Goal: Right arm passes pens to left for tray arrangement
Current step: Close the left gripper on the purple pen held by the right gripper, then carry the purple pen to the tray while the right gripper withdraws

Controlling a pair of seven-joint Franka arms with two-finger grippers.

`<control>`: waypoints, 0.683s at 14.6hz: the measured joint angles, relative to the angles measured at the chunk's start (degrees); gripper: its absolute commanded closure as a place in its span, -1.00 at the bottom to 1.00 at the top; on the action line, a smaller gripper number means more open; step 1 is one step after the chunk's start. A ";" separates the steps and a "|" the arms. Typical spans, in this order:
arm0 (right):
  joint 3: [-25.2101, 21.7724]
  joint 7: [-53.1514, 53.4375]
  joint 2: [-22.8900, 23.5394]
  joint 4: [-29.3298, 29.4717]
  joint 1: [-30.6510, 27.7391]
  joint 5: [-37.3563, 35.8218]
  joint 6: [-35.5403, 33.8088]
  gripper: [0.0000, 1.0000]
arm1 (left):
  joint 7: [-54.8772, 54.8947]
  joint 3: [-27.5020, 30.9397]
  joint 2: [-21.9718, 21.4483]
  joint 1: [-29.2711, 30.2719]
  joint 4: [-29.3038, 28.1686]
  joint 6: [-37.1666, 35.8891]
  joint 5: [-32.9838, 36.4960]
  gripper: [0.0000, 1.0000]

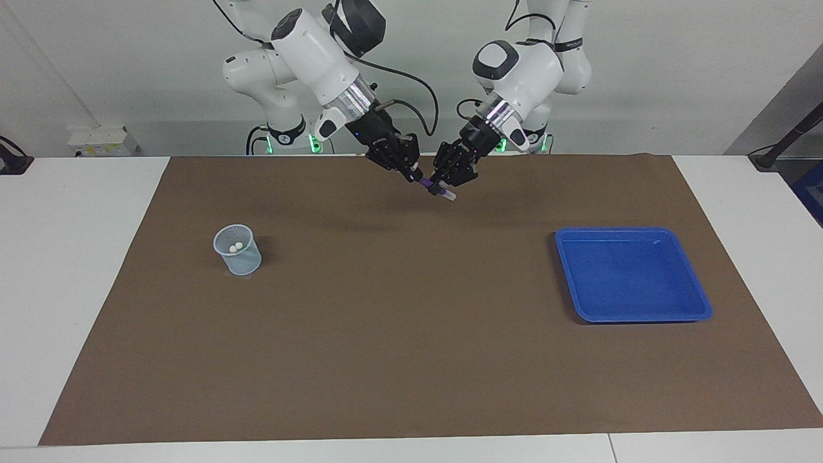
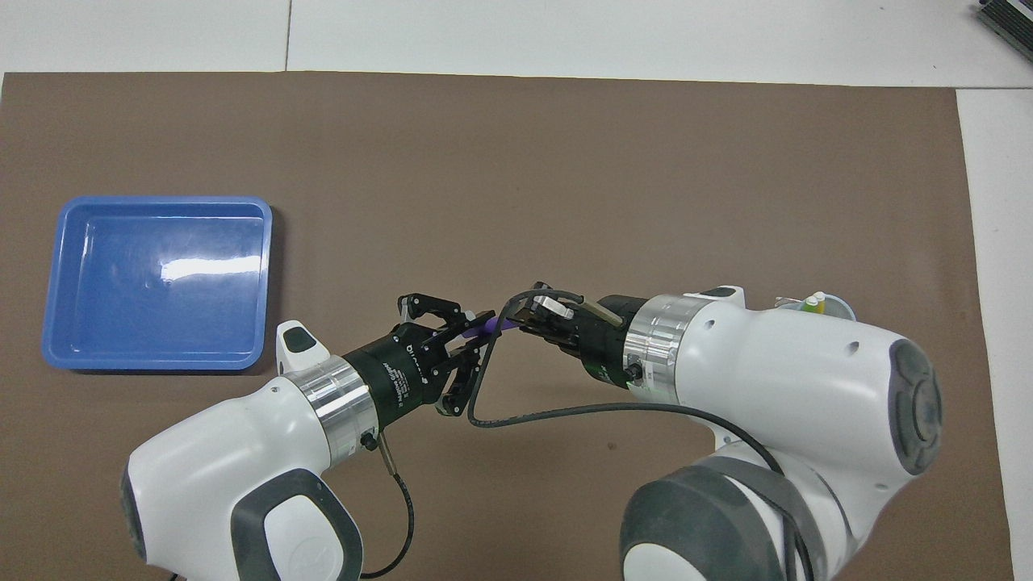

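The purple pen [image 1: 429,185] hangs in the air between both grippers, over the mat near the robots' edge, its pale end pointing down. My right gripper [image 1: 415,172] is shut on its upper end. My left gripper [image 1: 445,185] has come in around the lower part, and in the overhead view its fingers [image 2: 472,359] stand either side of the pen [image 2: 483,326], a little apart. The right gripper [image 2: 526,319] shows there too. The blue tray [image 1: 633,273] lies empty toward the left arm's end and also shows in the overhead view [image 2: 157,282]. The yellow and green pens [image 2: 815,303] stand in a cup.
The pale blue mesh cup [image 1: 236,249] stands toward the right arm's end of the brown mat [image 1: 411,334], with two pale pen ends showing in it. In the overhead view the right arm hides most of the cup [image 2: 841,305].
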 measured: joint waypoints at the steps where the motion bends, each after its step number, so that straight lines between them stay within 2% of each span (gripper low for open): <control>1: -0.02 0.00 -0.08 -0.02 0.00 0.00 0.00 1.00 | 0.10 -0.01 0.00 0.00 0.06 0.00 0.00 1.00; 3: -0.05 0.00 -0.19 -0.02 0.00 0.00 0.00 1.00 | 0.30 -0.02 0.00 0.00 0.17 0.00 0.00 1.00; 4: -0.07 0.00 -0.21 -0.02 0.00 0.00 0.00 0.47 | 0.30 -0.02 0.00 0.00 0.20 0.00 0.00 1.00; 5: -0.07 0.00 -0.22 -0.02 0.00 0.00 -0.03 -0.53 | 0.31 -0.03 0.00 0.00 0.20 0.00 0.00 1.00; 6: -0.07 0.00 -0.21 -0.02 0.00 0.00 0.00 -1.00 | 0.54 -0.14 -0.02 -0.06 0.21 -0.13 0.00 1.00; 10: -0.14 -0.15 -0.21 0.05 -0.07 0.00 -1.02 -1.00 | 2.15 -1.19 -0.03 -0.29 0.22 -0.90 0.15 1.00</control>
